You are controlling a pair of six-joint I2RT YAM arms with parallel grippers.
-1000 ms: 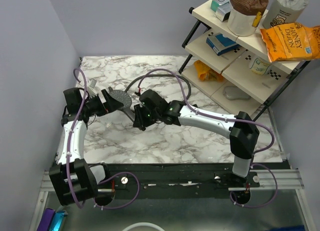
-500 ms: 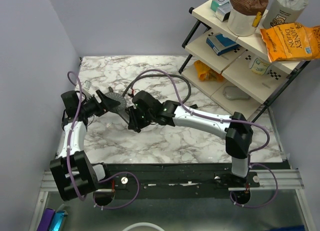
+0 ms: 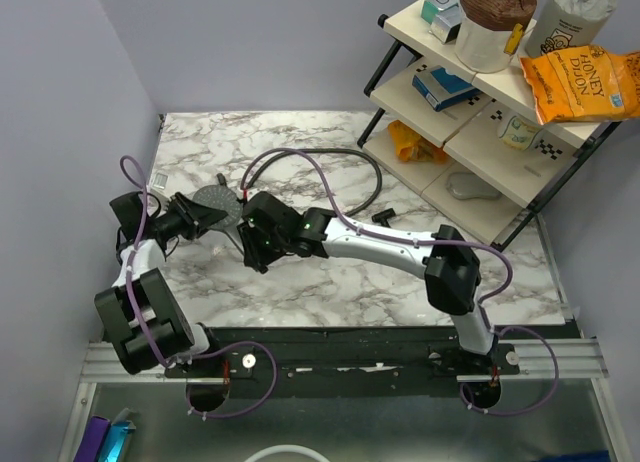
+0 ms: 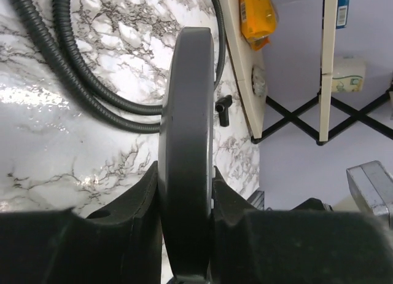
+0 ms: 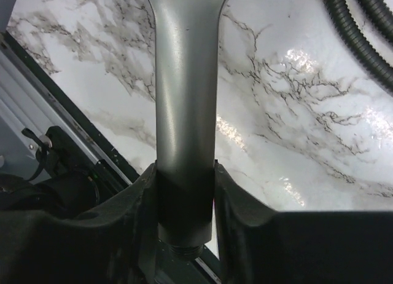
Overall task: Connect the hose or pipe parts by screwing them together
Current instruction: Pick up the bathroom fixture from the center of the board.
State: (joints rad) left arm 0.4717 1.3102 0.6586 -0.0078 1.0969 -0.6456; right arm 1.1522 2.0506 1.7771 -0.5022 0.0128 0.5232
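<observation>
The dark grey shower head (image 3: 216, 199) hangs above the marble table (image 3: 330, 282) at the left. My left gripper (image 3: 198, 214) is shut on its round face, which shows edge-on (image 4: 186, 112) between the jaws of the left gripper (image 4: 185, 173). My right gripper (image 3: 252, 252) sits around the straight handle (image 5: 184, 99). The right gripper (image 5: 184, 170) is open by a thin gap, and the handle's threaded end (image 5: 184, 250) pokes out below. The black hose (image 3: 330, 154) lies looped on the table behind, apart from the handle. Its end nut shows just behind the shower head's round face.
A black-framed shelf rack (image 3: 480, 132) with packets and tubs stands at the right. A small black piece (image 3: 385, 218) lies near the hose, also visible as a small black piece (image 4: 223, 109) in the left wrist view. The purple wall is close on the left.
My left gripper has closed onto the shower head's round face. Both arms have shifted left with the shower head. The right jaws have loosened around the handle.
</observation>
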